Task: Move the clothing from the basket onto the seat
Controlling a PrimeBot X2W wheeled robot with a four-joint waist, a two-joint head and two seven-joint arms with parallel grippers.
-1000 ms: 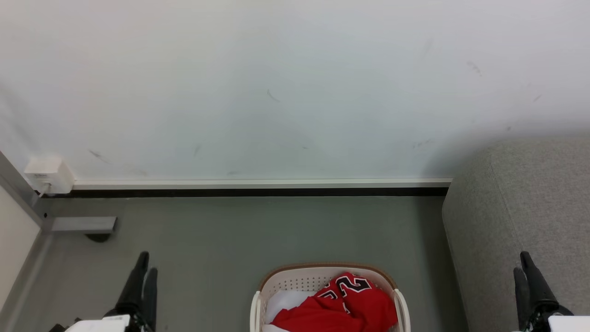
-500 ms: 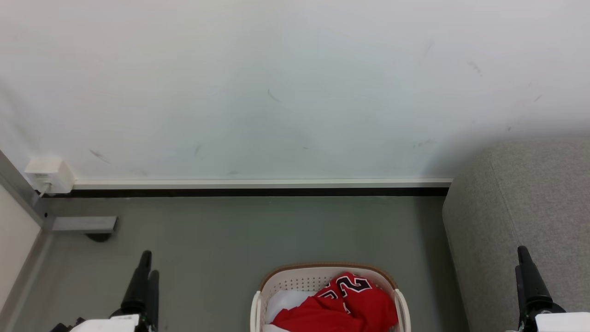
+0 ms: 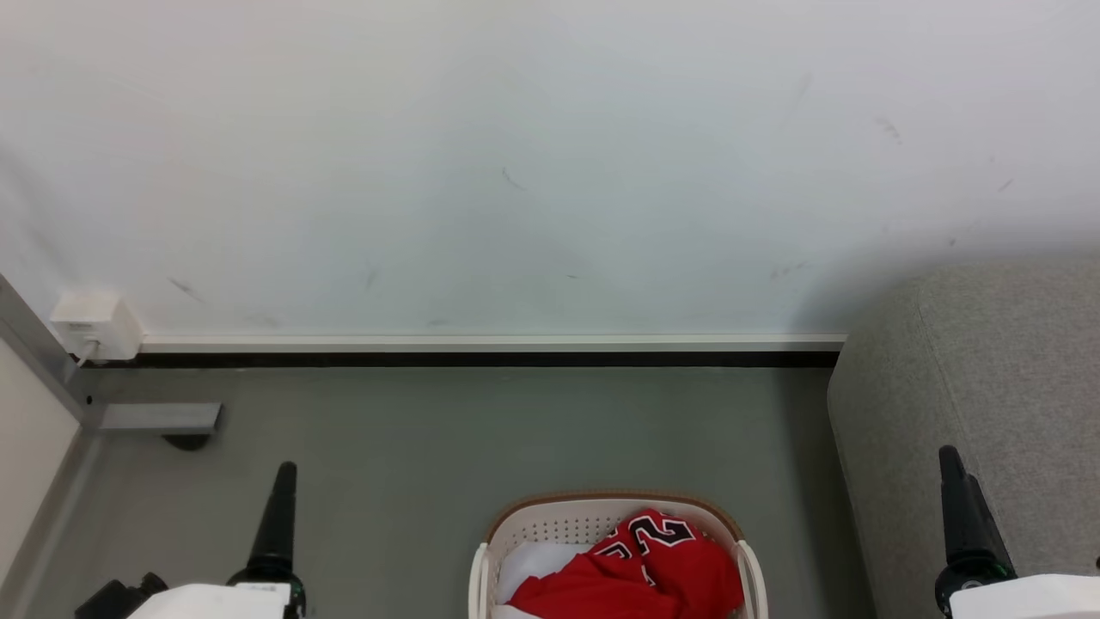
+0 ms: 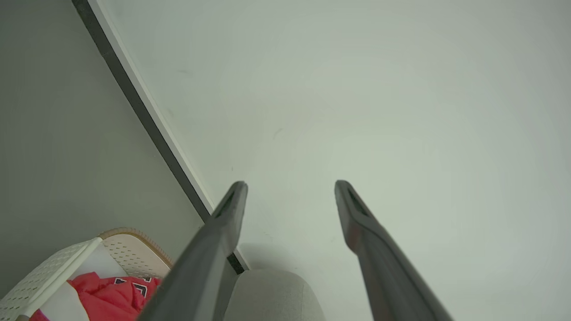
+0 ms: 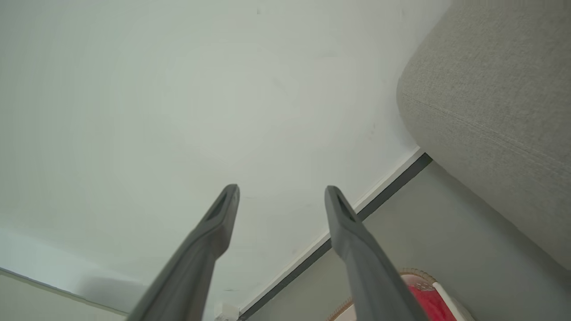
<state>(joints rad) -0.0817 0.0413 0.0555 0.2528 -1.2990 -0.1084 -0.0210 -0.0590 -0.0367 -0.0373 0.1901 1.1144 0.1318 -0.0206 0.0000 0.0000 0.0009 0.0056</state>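
The basket (image 3: 601, 509), cream with a brown rim, stands on the floor at the bottom middle of the head view. The clothing (image 3: 657, 563), a red jersey with black white-edged numerals, lies in it beside a pale white cloth (image 3: 533, 560). The grey seat (image 3: 1014, 370) fills the right side. My left gripper (image 3: 285, 471) hangs left of the basket, my right gripper (image 3: 948, 454) in front of the seat's edge. Both are apart from the basket. In the left wrist view the left gripper (image 4: 290, 185) is open and empty; the right gripper (image 5: 281, 189) in its own view is too.
A white wall (image 3: 516, 172) with a dark baseboard runs behind the grey floor (image 3: 516, 430). A white socket box (image 3: 93, 325) and a metal rail (image 3: 155, 418) sit at the left corner. Open floor lies between basket and wall.
Both grippers have opened. In the head view the left one has drifted slightly right and the right one left and up. Basket and clothing have not moved.
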